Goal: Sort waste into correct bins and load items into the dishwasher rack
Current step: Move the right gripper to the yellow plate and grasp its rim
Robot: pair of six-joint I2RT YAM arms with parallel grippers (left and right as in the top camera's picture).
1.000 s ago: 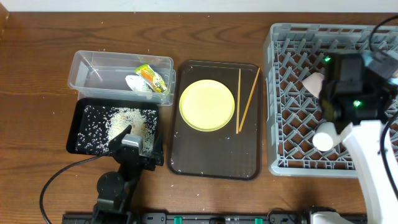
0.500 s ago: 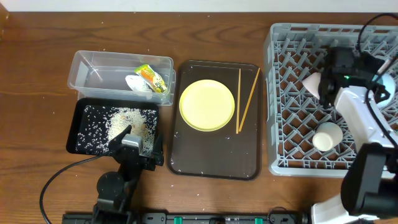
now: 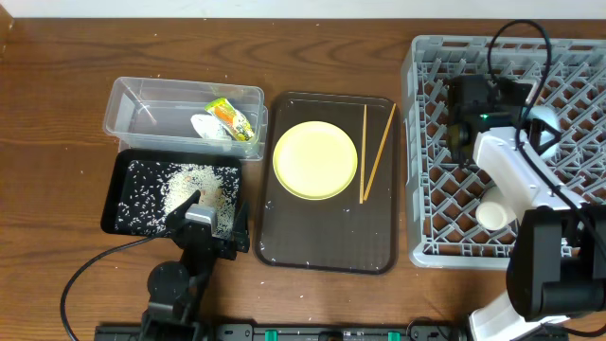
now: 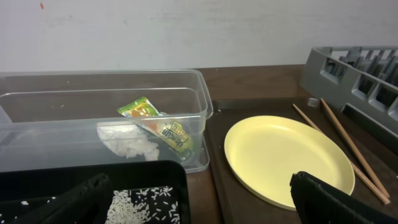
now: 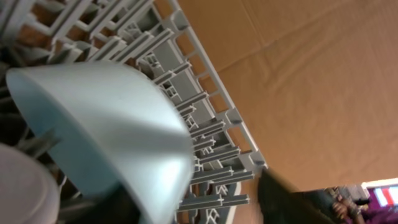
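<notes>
Clearly tilted, the light blue bowl [image 5: 99, 124] sits in the dishwasher rack [image 5: 211, 118].

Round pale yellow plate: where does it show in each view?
Overhead: the round pale yellow plate, centre, on the dark brown tray.
Left wrist: plate lower right, beside the clear plastic tub.
Right wrist: not in it.
Shared landmark: grey pegged dishwasher rack: right overhead, top right in left wrist, upper left in right wrist.
</notes>
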